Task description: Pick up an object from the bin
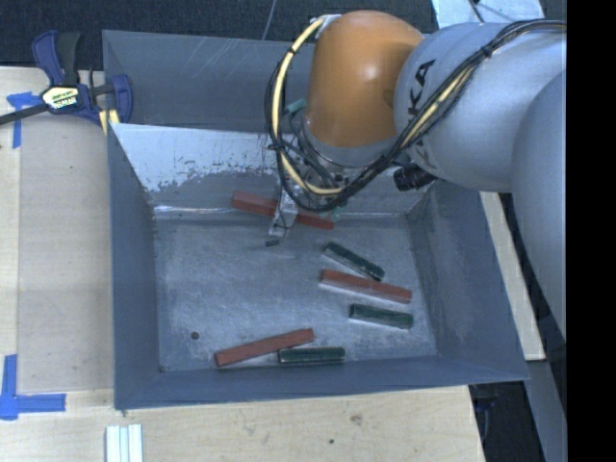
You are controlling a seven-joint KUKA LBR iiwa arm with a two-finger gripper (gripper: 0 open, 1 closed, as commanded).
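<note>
1. We see our gripper (278,227) low in the grey bin (135,258), close to the back wall.
2. It sits right over a red stick (248,204) that lies flat along the foot of that wall. The stick pokes out on both sides of the gripper.
3. We cannot tell if the gripper is wide or narrow, or if it holds the stick.
4. We think this is the grab step: we are down at the stick, and it is not lifted yet.
5. Next, we think, the gripper must squeeze the stick across its thin side, then go straight up and stay off the wall.
6. A green stick (353,261), a second red stick (366,287) and a dark green stick (380,317) lie to the right. A long brown-red stick (265,347) lies by the front wall. All are well apart from the gripper.
</note>
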